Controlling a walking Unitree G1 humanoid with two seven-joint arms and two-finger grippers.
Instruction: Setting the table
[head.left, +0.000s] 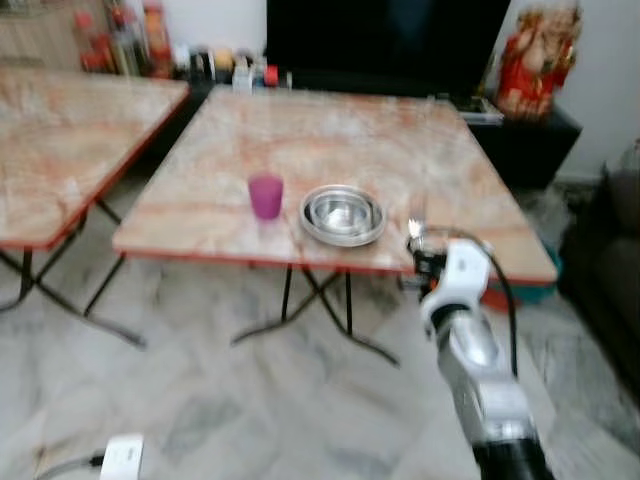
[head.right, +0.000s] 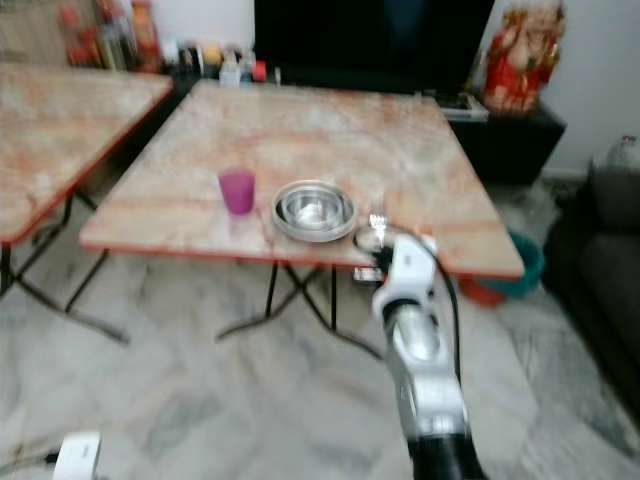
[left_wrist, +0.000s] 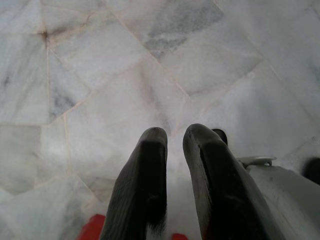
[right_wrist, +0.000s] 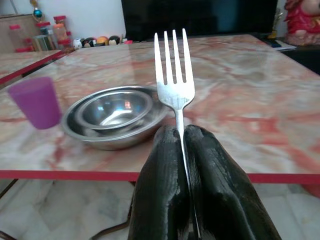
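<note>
A steel fork (right_wrist: 174, 75) stands tines-up, with my right gripper (right_wrist: 182, 131) shut on its handle. That gripper (head.left: 418, 240) hovers at the front edge of the marble-topped table (head.left: 330, 130), just right of a steel bowl nested in a steel plate (head.left: 342, 213). A purple cup (head.left: 265, 194) stands upright to the left of the bowl. In the right wrist view the bowl (right_wrist: 115, 112) and the cup (right_wrist: 35, 102) lie beyond the fork. My left gripper (left_wrist: 175, 135) hangs idle over the marble floor, its fingers close together and holding nothing.
A second folding table (head.left: 60, 150) stands to the left across a narrow gap. Behind are a dark TV cabinet (head.left: 385, 40), bottles (head.left: 120, 40) and a red statue (head.left: 535, 60). A dark sofa (head.left: 615, 250) is at right. The white camera housing on my left wrist is above the floor.
</note>
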